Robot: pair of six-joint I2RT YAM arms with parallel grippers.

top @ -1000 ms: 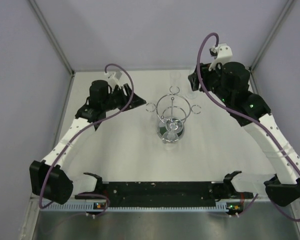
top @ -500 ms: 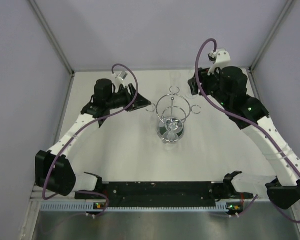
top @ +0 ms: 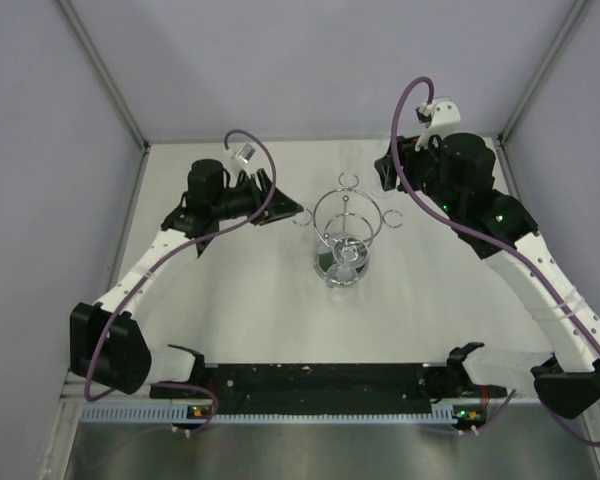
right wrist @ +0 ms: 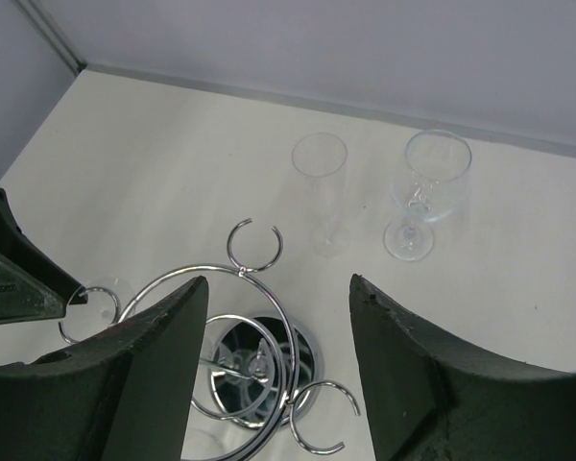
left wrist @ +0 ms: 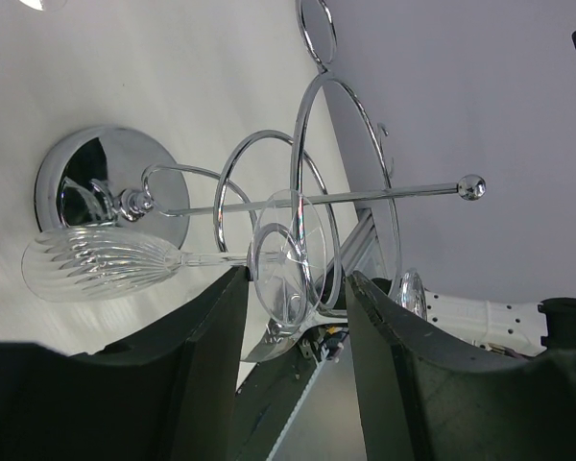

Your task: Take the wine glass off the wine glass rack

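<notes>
The wine glass rack stands mid-table, a chrome wire stand on a round mirrored base. The wine glass hangs upside down from one of its small rings, ribbed bowl beside the base, foot up at the ring. In the top view the glass hangs on the rack's left side. My left gripper is open at the rack's left side. In the left wrist view the gripper frames the glass's foot between its tips, with a gap on the right. My right gripper is open and empty above the rack's back right.
Two other clear glasses stand on the table behind the rack: a narrow flute and a stemmed glass. Grey walls close in the table at the back and both sides. A black rail runs along the near edge.
My left arm has shifted slightly right, with its gripper at the rack's left ring. The right arm shifted slightly, then held. The rack and glass have not moved.
</notes>
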